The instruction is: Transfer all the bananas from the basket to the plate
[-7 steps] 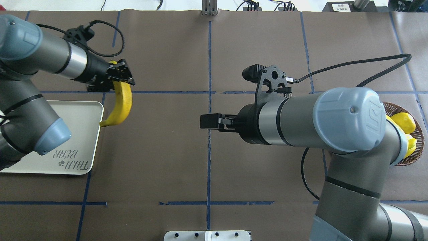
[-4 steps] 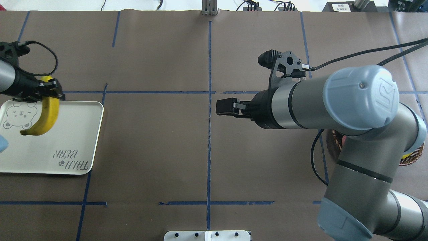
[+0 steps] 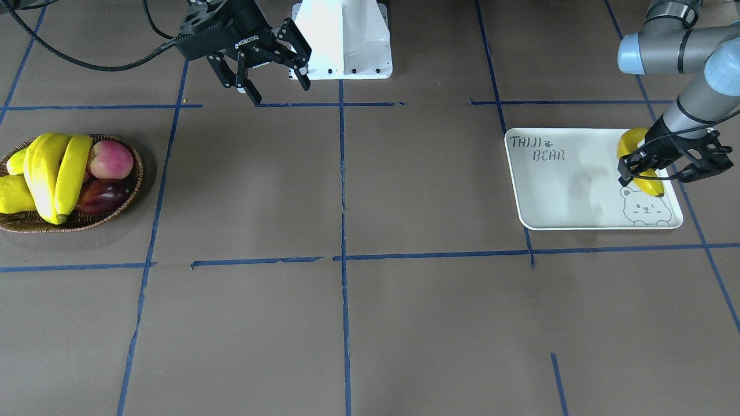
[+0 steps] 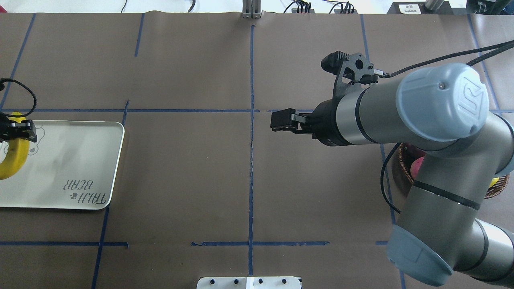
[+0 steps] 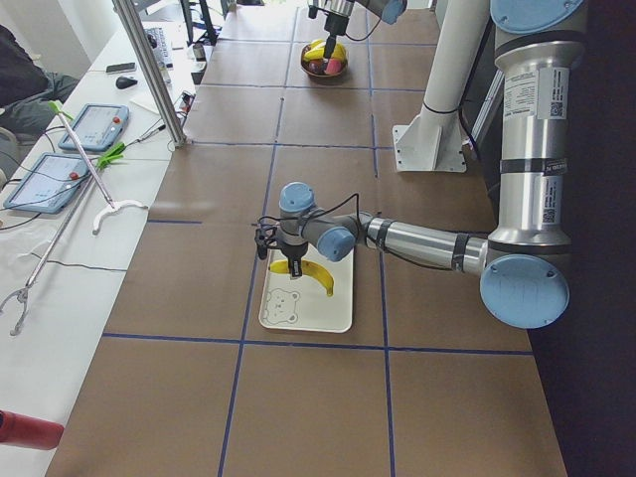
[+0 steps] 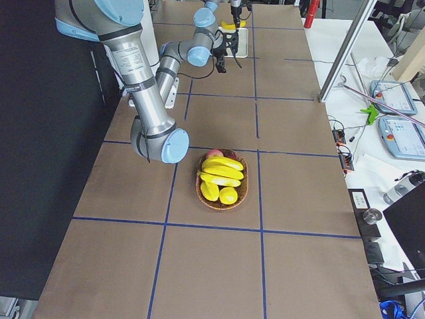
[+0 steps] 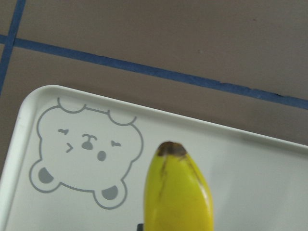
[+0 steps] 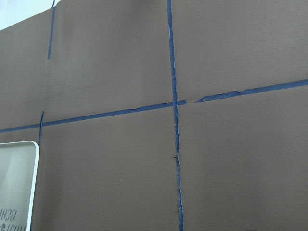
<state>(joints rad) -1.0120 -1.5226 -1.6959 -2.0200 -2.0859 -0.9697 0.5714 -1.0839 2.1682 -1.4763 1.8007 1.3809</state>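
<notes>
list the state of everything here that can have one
left gripper, shut on the banana over the plate
right gripper, open, empty, above the table
banana, held, hanging by the bear drawing
plate, flat on the table
basket, upright, holding fruit
other bananas, lying in the basket
apple, lying in the basket

I've carried the banana [image 4: 11,162] in my left gripper [image 4: 18,132] from just off the plate [image 4: 80,160] corner across to its bear end. My right gripper [image 4: 282,120] has drawn back off the centre line toward its own side.
</notes>
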